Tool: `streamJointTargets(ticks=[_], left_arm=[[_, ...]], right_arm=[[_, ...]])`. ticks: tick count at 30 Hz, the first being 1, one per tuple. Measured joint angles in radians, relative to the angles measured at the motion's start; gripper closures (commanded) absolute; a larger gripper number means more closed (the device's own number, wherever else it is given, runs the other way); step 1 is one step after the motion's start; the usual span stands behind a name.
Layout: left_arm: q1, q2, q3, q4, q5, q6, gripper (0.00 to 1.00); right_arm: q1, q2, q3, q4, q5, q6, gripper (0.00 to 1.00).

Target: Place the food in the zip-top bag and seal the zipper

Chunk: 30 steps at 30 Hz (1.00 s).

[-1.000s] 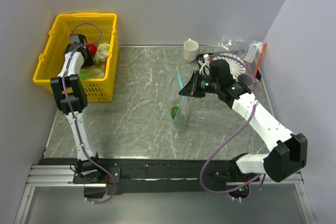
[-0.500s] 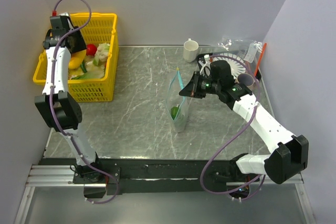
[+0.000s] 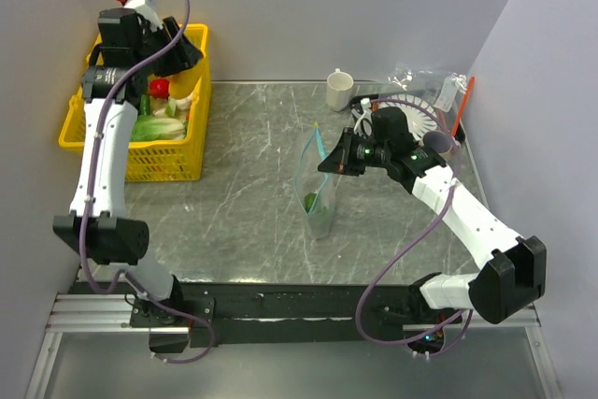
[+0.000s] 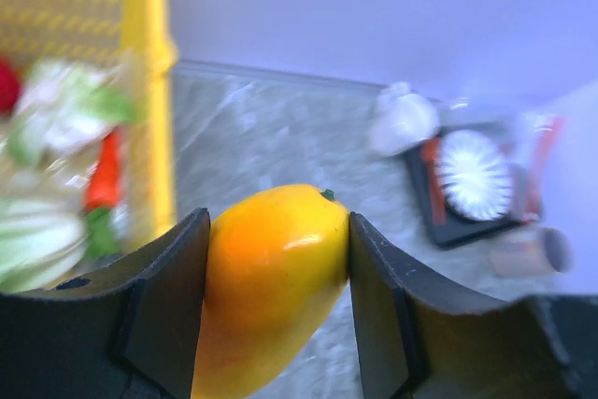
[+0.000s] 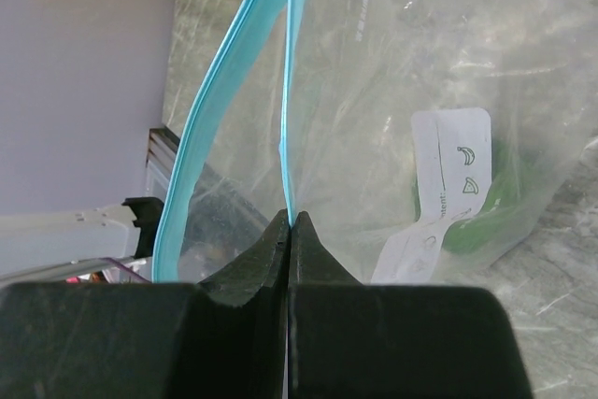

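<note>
Left gripper (image 4: 278,298) is clamped on a smooth yellow-orange mango-shaped fruit (image 4: 271,268), one finger on each flank. Seen from overhead, it hangs at the upper left of the frame, above the yellow plastic mesh basket (image 3: 131,154). Right gripper (image 3: 338,158) sits at centre frame with its jaws closed on the mouth of the soft clear zip-top bag (image 3: 318,192). The bag stands upright on the grey marbled counter (image 3: 243,203), well apart from the basket.

By my reading the task is partly done. One small green food item (image 3: 309,201) already lies low in the bag. The fruit is lifted but not yet carried across, and more food shows in the basket: something red and some pale leafy greens. The narrow teal-blue zipper (image 5: 201,128) is unsealed, so loading and the whole closing step are left.

The left wrist view shows the grip on the fruit plainly, whereas the overhead view partly hides the fruit behind the arm's own gripper. The right wrist view shows that only one lip of the zipper is pinched, the other bowing away to the left so the mouth gapes; from above that opening reads as a thin sliver. Only the overhead view shows both arms at once and the open stretch of counter between fruit and bag.
</note>
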Motion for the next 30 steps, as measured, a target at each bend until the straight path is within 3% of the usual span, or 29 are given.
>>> streamJointTargets(ticks=[5,12,21,30], left_arm=[[-0.048,-0.140,-0.084,0.146,0.105,-0.110,0.81],[-0.233,-0.353,-0.511,0.546,0.187,-0.360,0.80],[-0.470,-0.367,-0.772,0.892,0.109,-0.577,0.79],[-0.587,-0.377,-0.900,1.119,0.027,-0.697,0.79]], right_arm=[[0.002,0.026,0.014,-0.006,-0.006,0.001,1.00],[0.002,0.047,0.035,-0.001,-0.035,0.020,1.00],[0.003,0.047,0.048,-0.002,-0.046,0.027,1.00],[0.004,0.047,0.053,-0.012,-0.046,0.027,1.00]])
